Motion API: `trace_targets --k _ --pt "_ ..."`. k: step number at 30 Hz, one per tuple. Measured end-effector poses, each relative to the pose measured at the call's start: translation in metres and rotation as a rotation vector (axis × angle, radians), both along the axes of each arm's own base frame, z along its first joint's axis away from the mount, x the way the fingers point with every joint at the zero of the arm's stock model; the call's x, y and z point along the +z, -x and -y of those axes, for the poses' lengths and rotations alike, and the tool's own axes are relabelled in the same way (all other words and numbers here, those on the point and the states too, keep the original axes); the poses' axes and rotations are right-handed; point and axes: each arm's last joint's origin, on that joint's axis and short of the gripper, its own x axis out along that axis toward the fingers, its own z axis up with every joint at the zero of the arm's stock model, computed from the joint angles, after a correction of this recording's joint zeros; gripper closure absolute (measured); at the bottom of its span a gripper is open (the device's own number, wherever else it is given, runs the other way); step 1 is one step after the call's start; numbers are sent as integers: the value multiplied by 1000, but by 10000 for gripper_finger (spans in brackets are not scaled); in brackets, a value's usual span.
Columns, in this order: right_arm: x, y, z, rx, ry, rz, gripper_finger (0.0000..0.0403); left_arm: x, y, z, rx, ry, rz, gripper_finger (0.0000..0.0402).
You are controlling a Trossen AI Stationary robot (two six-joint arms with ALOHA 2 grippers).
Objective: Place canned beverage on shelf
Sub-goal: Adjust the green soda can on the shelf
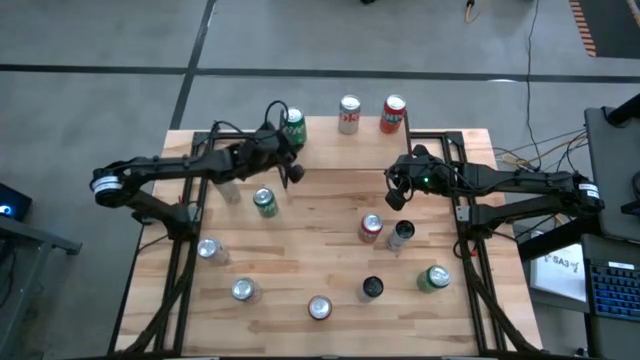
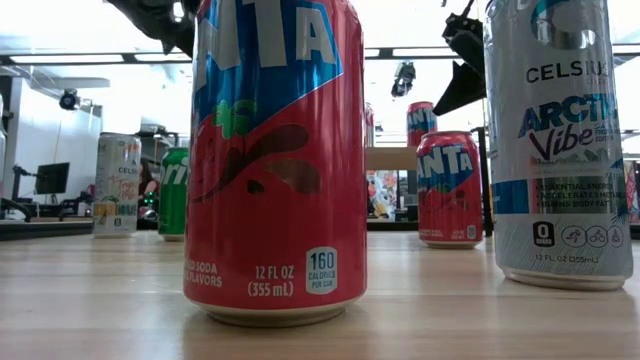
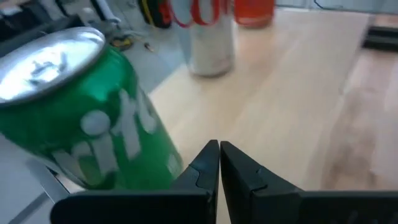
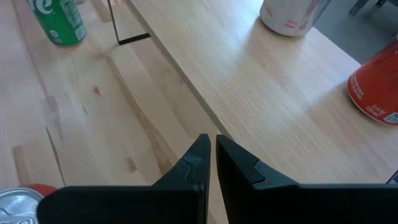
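Observation:
The shelf (image 1: 330,150) stands along the table's far edge. A green canned beverage (image 1: 292,128) stands on its top near the left end, with a white can (image 1: 349,113) and a red can (image 1: 393,113) further right. My left gripper (image 1: 296,173) is shut and empty above the shelf, just on the near side of the green can (image 3: 93,118). My right gripper (image 1: 397,203) is shut and empty above the shelf's near edge (image 4: 186,93), toward its right end. My left gripper (image 3: 219,146) has its fingers beside the green can's lower side (image 3: 168,168). Its own body hides the can's foot, so I cannot tell whether it touches the can. Nothing is between its fingers.
Several more cans stand on the table in front of the shelf, among them a green one (image 1: 265,203), a red one (image 1: 371,228) and a dark one (image 1: 372,288). Black frame rails (image 1: 185,250) run along both table sides. A laptop (image 1: 615,290) sits off the right edge.

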Motion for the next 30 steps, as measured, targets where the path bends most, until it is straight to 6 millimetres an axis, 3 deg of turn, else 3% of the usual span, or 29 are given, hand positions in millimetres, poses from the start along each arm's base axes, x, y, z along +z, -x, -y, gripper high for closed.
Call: trace_targets --k 6,16,30 --pt "0 0 0 0 0 0 385 -10 -6 -7 153 -55 -52 402" --pt "0 0 0 0 0 0 385 -11 -21 -14 177 -70 -49 402" --pt "0 0 0 0 0 0 385 -8 -22 -22 251 -106 -18 402"
